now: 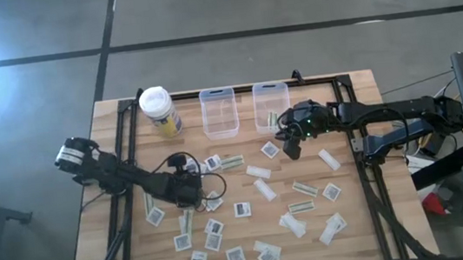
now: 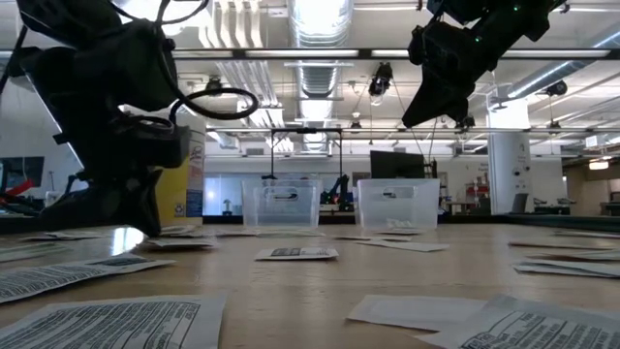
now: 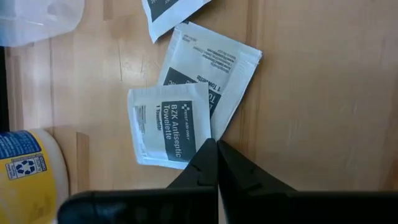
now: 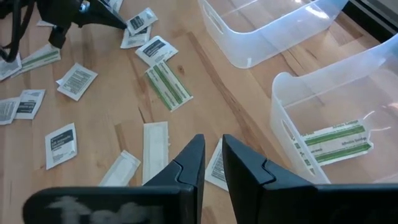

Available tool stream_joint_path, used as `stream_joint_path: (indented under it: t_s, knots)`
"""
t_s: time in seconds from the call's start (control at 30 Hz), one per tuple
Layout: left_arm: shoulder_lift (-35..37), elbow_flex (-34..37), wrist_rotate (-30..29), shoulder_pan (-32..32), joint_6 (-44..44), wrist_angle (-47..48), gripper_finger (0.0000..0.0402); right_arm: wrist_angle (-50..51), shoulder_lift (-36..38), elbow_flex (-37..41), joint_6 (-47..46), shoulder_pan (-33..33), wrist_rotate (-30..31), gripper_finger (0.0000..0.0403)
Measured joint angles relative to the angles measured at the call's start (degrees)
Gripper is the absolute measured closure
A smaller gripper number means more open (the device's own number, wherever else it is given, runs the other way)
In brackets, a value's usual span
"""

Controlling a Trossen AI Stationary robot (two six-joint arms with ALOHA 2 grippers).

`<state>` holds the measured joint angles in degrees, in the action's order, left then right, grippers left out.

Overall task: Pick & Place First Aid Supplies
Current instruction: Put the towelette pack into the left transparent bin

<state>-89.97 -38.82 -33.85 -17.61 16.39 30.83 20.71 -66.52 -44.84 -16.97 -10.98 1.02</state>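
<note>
**A:** What does the table hold?

**B:** A wooden table [image 1: 373, 219] seen from above, scattered with first aid supplies: small flat white packets [image 1: 242, 209], some square with dark print, some narrow strips. At the far edge stand two clear bins [image 1: 219, 112], side by side, and a yellow container [image 1: 160, 112] with a white lid. The right-hand bin [image 4: 323, 106] already holds one green-striped strip [image 4: 333, 142].

**A:** Where are the arms?

**B:** The left gripper [image 3: 214, 163] is down at the table on the left-centre, its fingers pressed fully together at the edge of an antiseptic towelette packet [image 3: 169, 126]. That packet overlaps a second packet [image 3: 214, 68] beneath it.

**A:** Is it holding the towelette?

**B:** I cannot confirm it. The fingertips meet right at the packet's near edge, so they may pinch only a corner, or nothing.

**A:** And the other arm?

**B:** The right gripper [image 4: 211, 152] hangs in the air just in front of the right-hand bin, fingers parted by a narrow gap, with nothing visible between them.

**A:** What could go wrong?

**B:** In my judgement, a thin corner grip could slip as the left arm lifts, dropping the packet. The overlapped packet might also drag along or be lifted with it. And both bins sit near the right arm, so the arms could crowd each other during delivery.
</note>
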Motion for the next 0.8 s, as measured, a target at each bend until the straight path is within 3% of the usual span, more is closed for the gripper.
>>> stream_joint_path:
  t_s: [0.43, 0.67, 0.8]
  knots:
    - [6.1, -2.5, 0.7, -0.5, 0.7, 1.3, 0.0401, 0.0, 0.0, 0.0, 0.0, 1.0, -0.2, 0.0350]
    - [11.6, -2.5, 1.0, 2.1, 7.8, 5.8, 0.0401, 0.0, 0.0, 0.0, 0.0, 1.5, -0.1, 0.0349]
    - [13.5, -2.5, 3.2, 5.6, 11.2, 5.8, 0.0374, 0.0, 0.0, 0.0, 0.0, 1.5, -0.1, 0.0350]
